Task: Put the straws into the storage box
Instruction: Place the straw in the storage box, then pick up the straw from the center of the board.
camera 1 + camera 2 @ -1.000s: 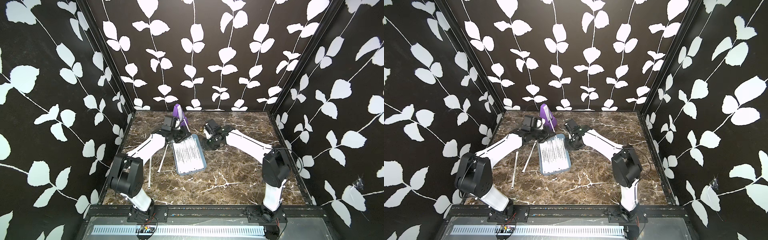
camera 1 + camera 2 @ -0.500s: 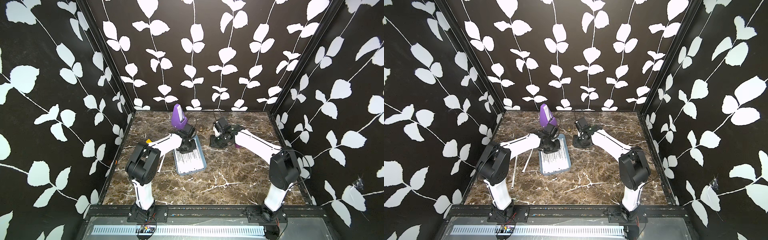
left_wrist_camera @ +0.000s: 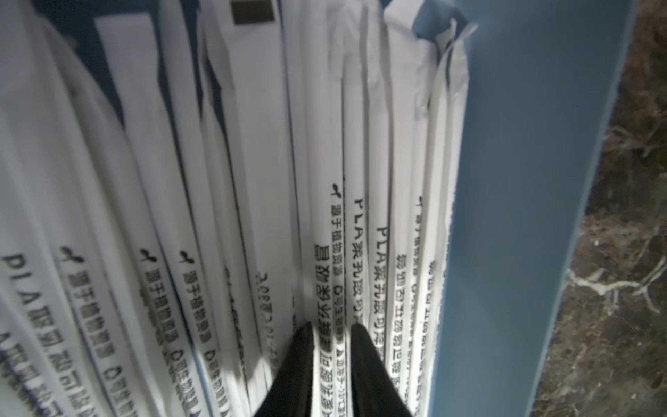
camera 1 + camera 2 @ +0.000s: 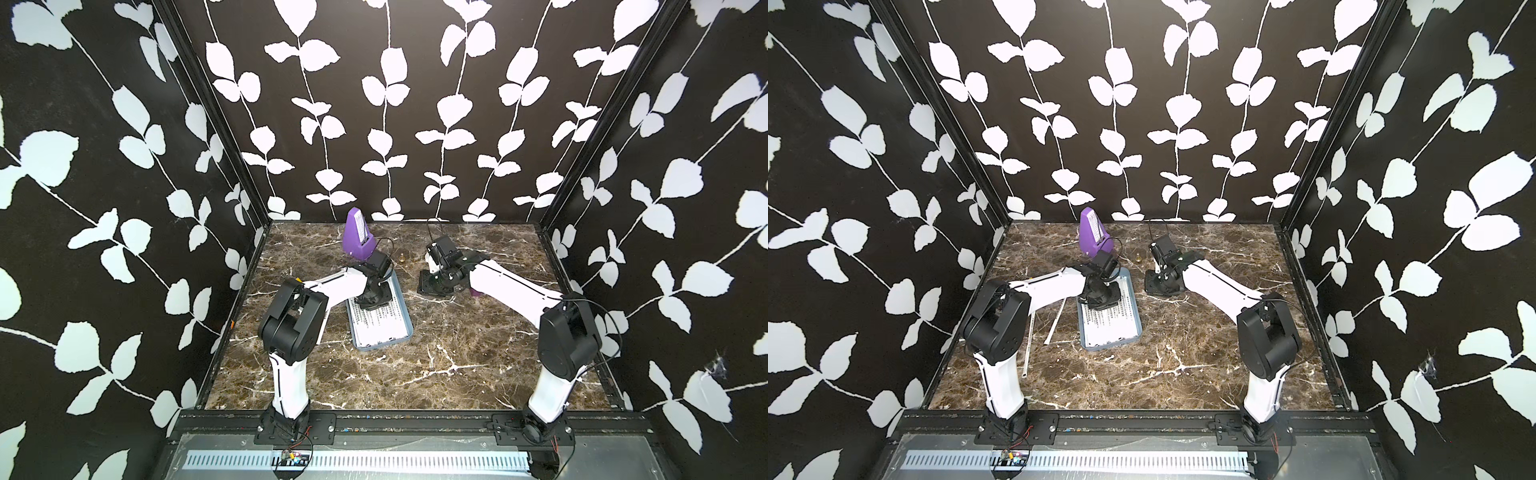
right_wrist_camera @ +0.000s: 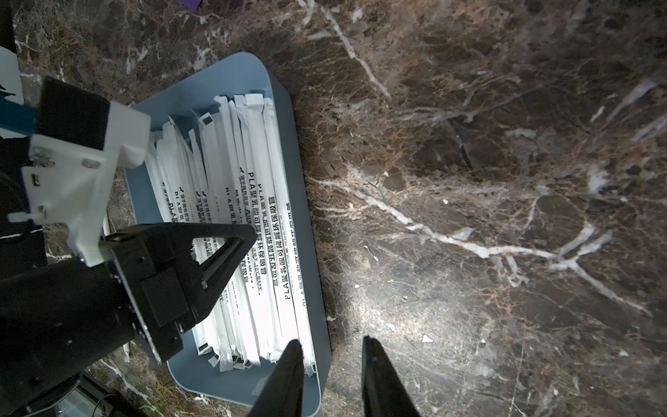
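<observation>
The storage box (image 4: 406,328) (image 4: 1137,329) is a light blue tray lying mid-table. Several white wrapped straws (image 4: 380,326) (image 4: 1108,324) (image 5: 252,202) fill it lengthwise. My left gripper (image 4: 374,298) (image 4: 1100,298) reaches down into its far end. In the left wrist view that gripper (image 3: 332,346) is open a little, and printed straws (image 3: 252,180) lie flat under the gap, beside the box wall (image 3: 523,180). Two loose straws (image 4: 1057,320) lie on the table left of the box. My right gripper (image 4: 431,286) (image 5: 331,341) hangs open and empty over the box's right rim (image 5: 305,216).
A purple metronome (image 4: 357,237) (image 4: 1094,232) stands just behind the box, close to my left wrist. A small brass object (image 4: 402,258) sits between the two grippers. Black leaf-patterned walls close in the marble table on three sides.
My left arm came down over the box's far end, and its jaws have parted. The right gripper drew back slightly to the right.
</observation>
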